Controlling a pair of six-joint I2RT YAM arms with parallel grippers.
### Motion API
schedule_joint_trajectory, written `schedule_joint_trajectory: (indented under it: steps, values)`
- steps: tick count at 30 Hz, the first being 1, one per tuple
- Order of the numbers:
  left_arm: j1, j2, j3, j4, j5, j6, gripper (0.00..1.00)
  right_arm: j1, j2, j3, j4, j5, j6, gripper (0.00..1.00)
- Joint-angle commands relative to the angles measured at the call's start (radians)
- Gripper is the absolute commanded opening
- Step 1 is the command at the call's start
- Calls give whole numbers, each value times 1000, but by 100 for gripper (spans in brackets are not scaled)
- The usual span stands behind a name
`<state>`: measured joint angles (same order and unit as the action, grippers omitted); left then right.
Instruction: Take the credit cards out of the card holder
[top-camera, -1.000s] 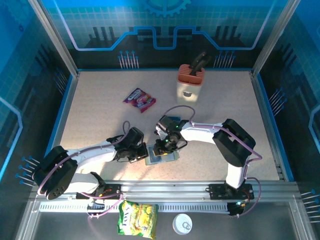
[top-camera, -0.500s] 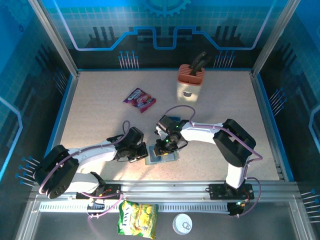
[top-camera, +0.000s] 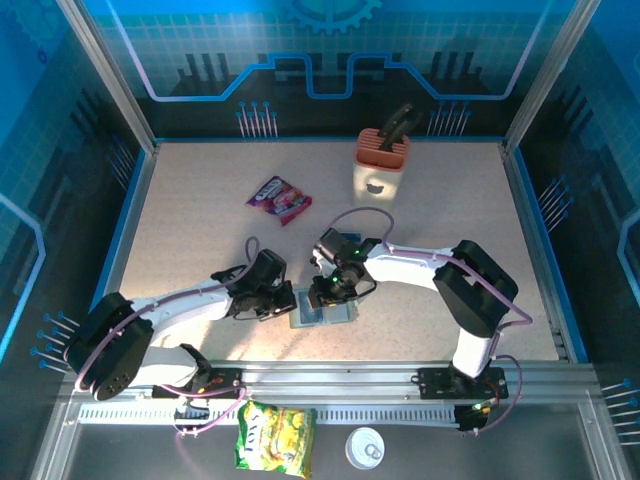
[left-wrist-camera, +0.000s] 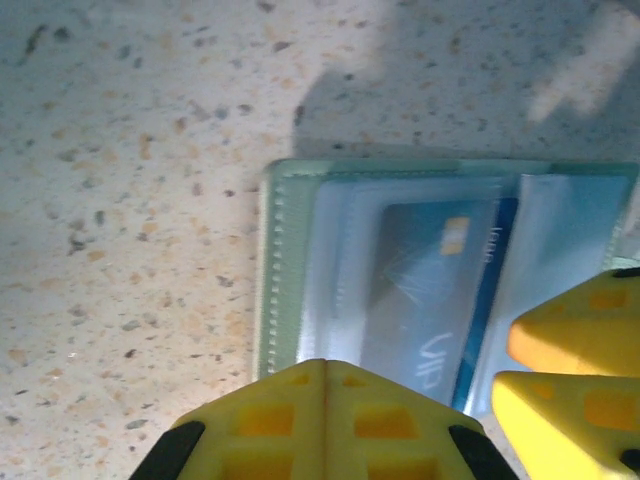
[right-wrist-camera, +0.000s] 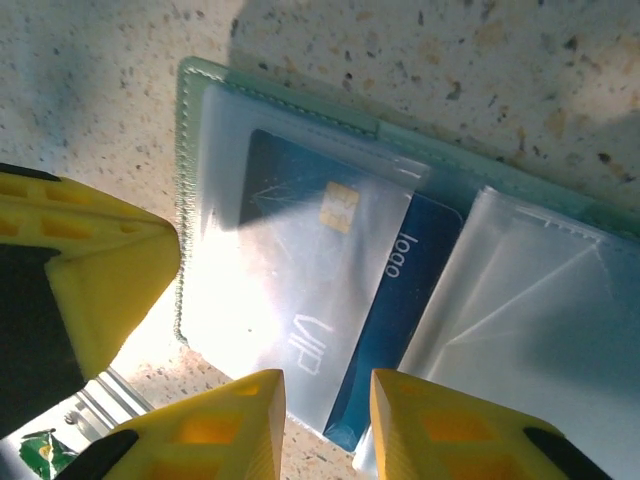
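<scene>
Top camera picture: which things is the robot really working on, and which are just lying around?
For the job:
- card holder
- blue credit card inside it

Just lying about:
- purple snack packet
- beige knife block
- yellow-green bag
- round white object

card holder (right-wrist-camera: 188, 150): small, grey-green stitched border, pale translucent pocket panels; lies open and flat on the speckled tabletop (top-camera: 200, 210), near its front middle. credit card (right-wrist-camera: 395, 290): blue, gold chip, white "vip" lettering; tucked in one pocket, one long edge protruding toward the fold.
</scene>
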<state>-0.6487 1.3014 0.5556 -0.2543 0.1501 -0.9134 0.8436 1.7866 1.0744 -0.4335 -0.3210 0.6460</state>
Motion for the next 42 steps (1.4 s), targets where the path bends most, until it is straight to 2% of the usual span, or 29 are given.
schedule_joint_trajectory:
  steps: [1,15,42]
  values:
    - [5,-13,34,-21,59,28,0,1,-41,-13,-9,11,-4,29]
    - [-8,72,11,43,92,17,0,-30,-47,-68,66,-61,36,29]
    - [-6,73,-14,5,52,11,0,-66,22,-159,217,-160,87,29]
